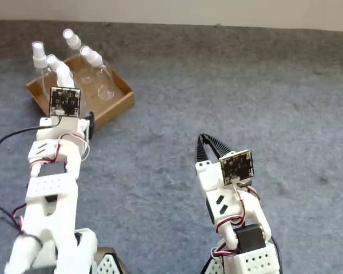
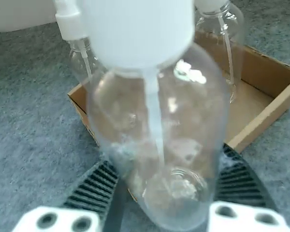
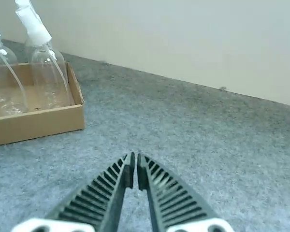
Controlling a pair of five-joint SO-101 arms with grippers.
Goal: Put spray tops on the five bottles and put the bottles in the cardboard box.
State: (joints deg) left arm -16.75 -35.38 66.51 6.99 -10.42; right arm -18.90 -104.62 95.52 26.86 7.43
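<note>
Left gripper (image 2: 166,186) is clamped on a clear bottle (image 2: 154,121) that already has its spray top (image 2: 135,29) on. The bottle is held tilted at the near wall of the cardboard box (image 2: 268,108); can't tell if its base is inside yet. Right gripper (image 3: 135,171) is pinched closed on nothing, low over the grey carpet (image 1: 217,85), well apart from the box. At least three capped bottles (image 1: 103,80) stand in the box. Looks late-stage to me: held bottle needs setting down in the box. Can't confirm a fifth bottle.
</note>
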